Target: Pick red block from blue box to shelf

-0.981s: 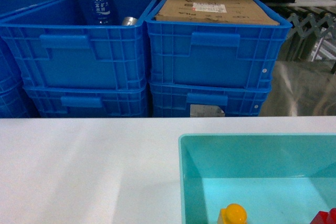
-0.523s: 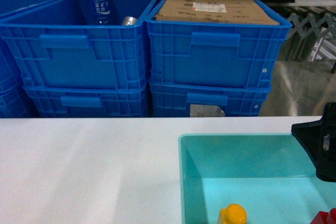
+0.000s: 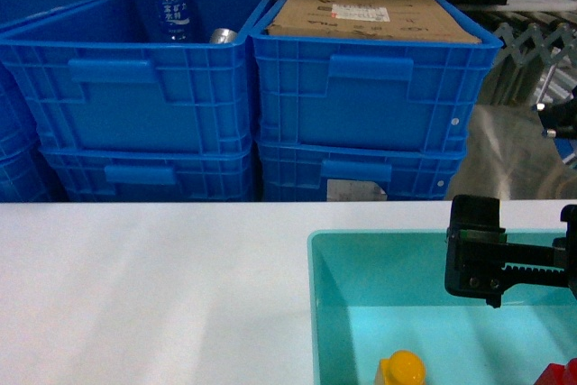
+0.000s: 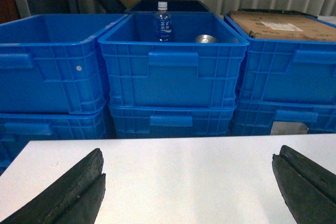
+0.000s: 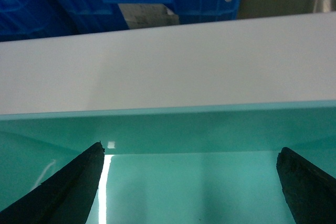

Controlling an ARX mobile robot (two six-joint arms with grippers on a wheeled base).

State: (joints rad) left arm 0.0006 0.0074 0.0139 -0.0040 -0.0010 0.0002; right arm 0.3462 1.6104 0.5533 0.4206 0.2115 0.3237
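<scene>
Both pairs of jaws stand spread wide with nothing between them. The right gripper [image 3: 491, 254] hangs over the far part of the blue box [image 3: 311, 313], its wrist view looking down past two dark fingers [image 5: 68, 184] at the box's far wall and bare turquoise floor. The left gripper [image 4: 189, 192] does not appear in the head view; its own camera shows it over bare white tabletop [image 4: 184, 171], facing the crates.

One red block [image 3: 561, 374] lies inside the box at its near right corner, cut off by the picture's edge. One yellow block [image 3: 399, 370] sits to its left, well apart from it, also in the box. Only the head view shows the blocks; the right wrist view shows neither.

Behind the tabletop stand stacked dark blue crates [image 3: 135, 87], two high. The head view shows two full stacks and the edge of a third; the left wrist view shows all three. One crate holds a water bottle [image 3: 169, 11] and a metal can [image 3: 223, 36]; a cardboard sheet [image 3: 370, 13] covers its neighbour. Shiny metal framework [image 3: 532, 51] shows at far right, behind the crates.
</scene>
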